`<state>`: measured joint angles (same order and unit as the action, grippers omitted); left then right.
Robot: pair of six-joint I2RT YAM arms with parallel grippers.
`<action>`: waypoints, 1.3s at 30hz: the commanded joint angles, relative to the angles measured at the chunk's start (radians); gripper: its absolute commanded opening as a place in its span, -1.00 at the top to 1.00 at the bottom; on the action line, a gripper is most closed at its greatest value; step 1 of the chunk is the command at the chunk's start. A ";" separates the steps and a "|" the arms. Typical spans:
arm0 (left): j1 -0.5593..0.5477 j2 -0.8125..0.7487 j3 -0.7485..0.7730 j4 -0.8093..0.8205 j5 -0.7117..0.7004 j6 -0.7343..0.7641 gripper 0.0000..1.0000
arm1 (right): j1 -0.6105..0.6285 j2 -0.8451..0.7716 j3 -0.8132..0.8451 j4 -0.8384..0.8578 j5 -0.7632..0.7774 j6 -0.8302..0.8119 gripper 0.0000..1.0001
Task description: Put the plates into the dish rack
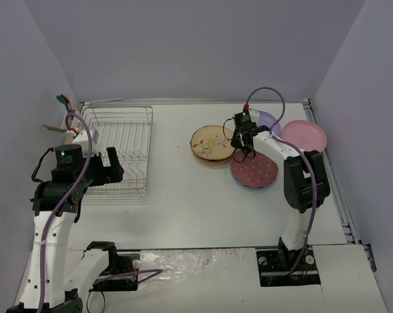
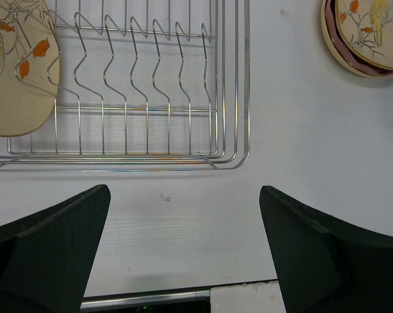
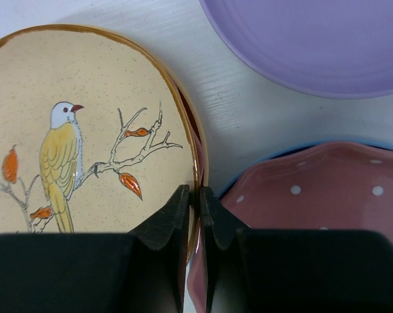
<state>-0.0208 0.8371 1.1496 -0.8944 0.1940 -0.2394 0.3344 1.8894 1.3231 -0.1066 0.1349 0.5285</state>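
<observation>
My right jaws are pinched down to a sliver on the near rim of the top tan plate [image 3: 85, 143], the edge running straight into the gap between them. That plate is speckled cream with a brown rim and carries a yellow bird with a blue-grey head on a bare twig with orange leaves. It tops a short stack; a dark reddish edge shows just beneath it. Touching or just beside the stack on the right lies the dark pink plate [image 3: 314, 208], scalloped and dotted white, with a thin blue rim [image 3: 301, 145] peeking out under it. Beyond those sits the lilac plate [image 3: 314, 45], smooth with faint rings, and to its right the light pink plate [image 1: 305, 135], near the worktop [image 1: 183, 195] edge.

My left jaws stand wide apart with nothing between them, hovering above the worktop just in front of the dish rack [image 2: 235, 98]. The rack is silver wire with rows of bent upright tines, set well apart from the stack, on the left side. One racked tan plate [image 2: 17, 72] with the same bird print stands in its left end.
</observation>
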 commanded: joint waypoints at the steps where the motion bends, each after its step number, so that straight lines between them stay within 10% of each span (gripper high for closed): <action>1: -0.006 0.005 0.040 0.035 -0.001 0.009 -0.94 | -0.011 -0.153 0.024 -0.024 0.047 -0.010 1.00; 25: -0.016 0.030 0.016 0.057 0.022 -0.003 -0.94 | -0.169 -0.334 -0.304 0.092 -0.128 0.039 0.98; 39: -0.019 0.045 0.030 0.051 0.030 -0.006 -0.94 | -0.220 -0.294 -0.346 0.214 -0.313 0.055 0.22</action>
<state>-0.0338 0.8782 1.1481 -0.8867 0.2105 -0.2394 0.1292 1.6063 0.9828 0.0171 -0.1025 0.5758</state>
